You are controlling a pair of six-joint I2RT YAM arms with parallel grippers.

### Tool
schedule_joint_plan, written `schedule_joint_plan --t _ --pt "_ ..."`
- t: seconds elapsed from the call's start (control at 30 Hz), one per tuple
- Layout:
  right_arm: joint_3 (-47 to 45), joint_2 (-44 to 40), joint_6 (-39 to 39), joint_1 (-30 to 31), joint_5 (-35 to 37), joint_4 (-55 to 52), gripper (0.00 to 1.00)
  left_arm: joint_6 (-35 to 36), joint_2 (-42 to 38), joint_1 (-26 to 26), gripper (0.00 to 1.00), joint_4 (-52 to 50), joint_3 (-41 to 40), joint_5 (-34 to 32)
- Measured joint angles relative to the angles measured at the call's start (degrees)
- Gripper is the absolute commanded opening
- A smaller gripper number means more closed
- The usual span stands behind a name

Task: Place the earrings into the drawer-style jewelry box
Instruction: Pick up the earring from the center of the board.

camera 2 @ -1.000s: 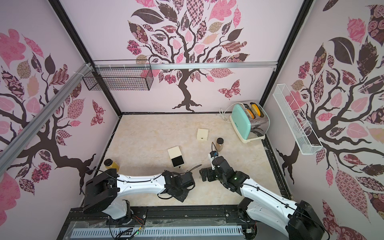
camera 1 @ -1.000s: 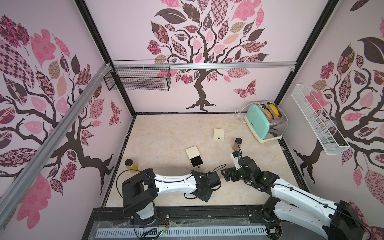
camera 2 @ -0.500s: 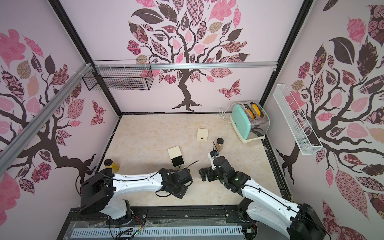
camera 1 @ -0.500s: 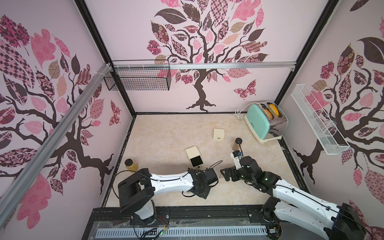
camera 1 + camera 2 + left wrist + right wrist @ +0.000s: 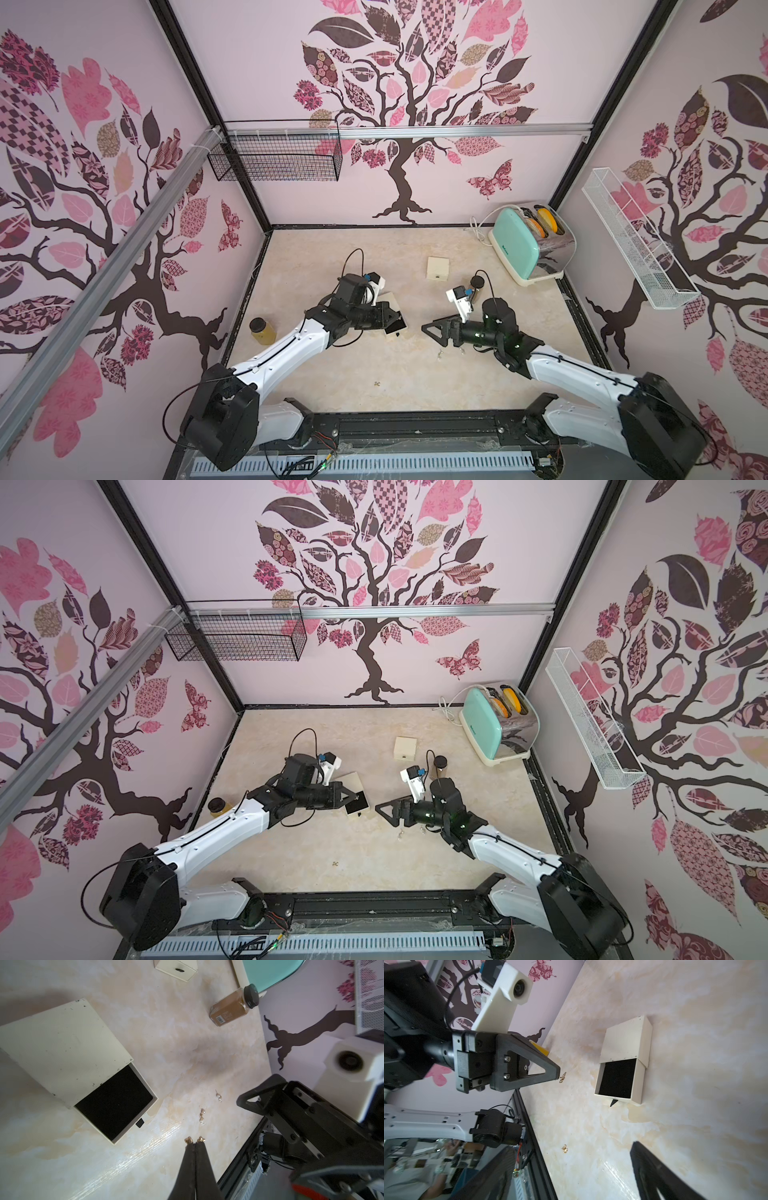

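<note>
Raised and carried inward from the front edge of the table [image 5: 307,266] since a second ago, the left gripper [image 5: 194,1144] is now held near the table's middle, pressed together on a golden earring [image 5: 562,1077] that is pinched only at the very tips. Nearest the front edge, a second golden earring [image 5: 377,383] is left lying alone. Further in, a silvery earring [image 5: 202,1114] and a second silvery earring [image 5: 218,1097] are seen just in front of the right gripper [image 5: 430,331], whose jaws are spread with nothing between them. By the left gripper the jewelry box [image 5: 62,1049] is set, its drawer [image 5: 114,1101] pulled out toward the front edge, and no earring is made out on its black lining. So slight a pinch could, it is judged, let the held piece slip, or it could be dropped beside the lining if released too soon; the light drawer could be nudged shut, and the silvery pieces scattered, were the two close arms brought together. Part of the drawer is covered by the left gripper in both top views, but the tips are not over the lining. Farther back, a spice jar [image 5: 478,281] is half hidden behind the right wrist camera [image 5: 459,301].
</note>
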Motion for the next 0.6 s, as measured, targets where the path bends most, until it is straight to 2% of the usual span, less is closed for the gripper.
schedule_joint_plan --t 0.17,0.27,0.33,0.4,0.47,0.53,0.6 --pt "2.47 7.72 11.21 -2.05 -9.46 11.65 0.78 -6.45 -0.02 2.21 0.0 13.11 -5.81 8.22" --pt "3.87 7.93 13.18 -2.03 -12.31 14.38 0.76 -9.92 0.22 2.21 0.0 19.39 -6.73 11.32" --pt "4.85 6.19 9.35 -1.97 -11.58 11.32 0.71 -11.41 0.22 2.21 0.0 22.34 -6.71 13.2" --pt "4.11 2.67 3.5 -1.7 -7.19 9.66 0.7 -12.07 0.22 2.21 0.0 23.32 -6.49 14.67" --pt "-0.31 -1.79 -3.74 -0.79 -1.31 14.53 0.74 -12.02 0.2 2.21 0.0 22.8 -5.86 15.96" --pt "-7.76 -5.38 -12.44 1.95 4.81 23.32 0.71 -11.78 0.17 2.21 0.0 21.77 -4.87 17.22" --pt "-12.26 -5.75 -19.43 4.22 7.21 27.43 0.71 -11.54 0.13 2.21 0.0 21.4 -4.2 18.4"
